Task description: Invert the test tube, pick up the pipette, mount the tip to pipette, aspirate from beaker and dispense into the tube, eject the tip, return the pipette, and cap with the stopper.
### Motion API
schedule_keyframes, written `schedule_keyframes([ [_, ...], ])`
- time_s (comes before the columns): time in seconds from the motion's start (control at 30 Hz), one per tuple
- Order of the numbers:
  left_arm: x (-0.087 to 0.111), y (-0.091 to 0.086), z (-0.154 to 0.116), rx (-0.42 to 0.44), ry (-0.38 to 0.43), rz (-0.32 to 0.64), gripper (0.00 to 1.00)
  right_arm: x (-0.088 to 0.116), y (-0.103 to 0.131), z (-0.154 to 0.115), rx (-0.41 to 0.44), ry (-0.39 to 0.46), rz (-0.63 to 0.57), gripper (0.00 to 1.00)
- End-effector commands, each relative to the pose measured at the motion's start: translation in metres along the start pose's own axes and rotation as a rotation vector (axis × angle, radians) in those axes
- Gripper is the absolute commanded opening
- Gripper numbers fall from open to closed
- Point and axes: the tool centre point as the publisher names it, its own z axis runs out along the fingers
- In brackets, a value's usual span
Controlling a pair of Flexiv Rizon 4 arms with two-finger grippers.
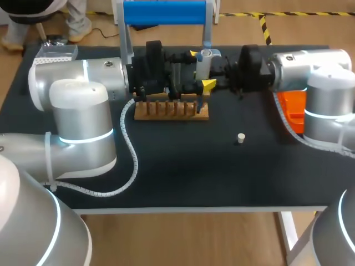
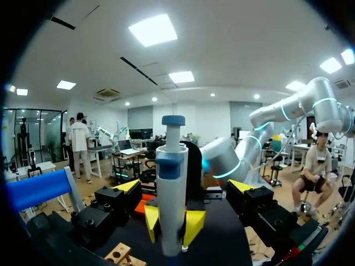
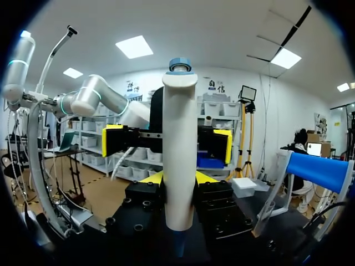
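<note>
A white pipette (image 1: 203,61) with a blue top stands upright above the wooden rack (image 1: 172,110). My right gripper (image 3: 177,178) is shut on its lower body (image 3: 179,155), one yellow tip on each side. From the opposite side, my left gripper (image 2: 184,187) is wide open, and its fingers (image 2: 113,200) straddle the pipette (image 2: 171,205) without touching it. In the head view both grippers meet at the pipette: the left (image 1: 201,69) from the left, the right (image 1: 217,65) from the right. A small white stopper (image 1: 240,138) lies on the black table, in front of and to the right of the rack. I cannot make out the test tube.
A blue-topped stand (image 1: 165,12) rises behind the rack. A white tip box (image 1: 55,52) sits at the far left corner. An orange object (image 1: 293,108) lies partly hidden behind my right arm. The left arm's cable (image 1: 130,149) trails over the table.
</note>
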Motion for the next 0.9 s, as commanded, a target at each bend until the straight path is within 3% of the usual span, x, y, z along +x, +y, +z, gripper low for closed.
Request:
schedule_keyframes([
  [0.03,0.0008,0.0008,0.0013,0.002,-0.005,0.001,1.00,-0.0022,-0.0005,0.0025,0.000,-0.007,-0.001,0.00],
  [0.1,0.0008,0.0008,0.0013,0.002,-0.005,0.001,1.00,-0.0032,-0.0007,0.0024,-0.001,-0.012,-0.001,0.00],
  [0.17,0.0008,0.0008,0.0013,0.002,-0.005,0.001,0.87,-0.0042,-0.0011,0.0025,-0.001,-0.015,0.000,0.00],
  [0.33,0.0008,0.0008,0.0013,0.002,-0.005,0.001,0.78,-0.0059,-0.0018,0.0030,0.000,-0.024,0.001,0.00],
  [0.37,0.0008,0.0008,0.0013,0.002,-0.005,0.001,0.68,-0.0062,-0.0019,0.0031,0.000,-0.025,0.001,0.00],
  [0.4,0.0008,0.0008,0.0013,0.002,-0.005,0.001,0.46,-0.0065,-0.0019,0.0033,0.000,-0.026,0.001,0.00],
  [0.43,0.0008,0.0008,0.0013,0.002,-0.005,0.001,0.32,-0.0069,-0.0020,0.0035,0.000,-0.027,0.001,0.00],
  [0.53,0.0008,0.0008,0.0013,0.002,-0.005,0.001,0.00,-0.0073,-0.0020,0.0038,0.000,-0.030,0.002,0.00],
  [0.9,0.0008,0.0008,0.0013,0.002,-0.005,0.001,0.00,-0.0081,-0.0014,0.0045,0.001,-0.031,-0.001,0.00],
])
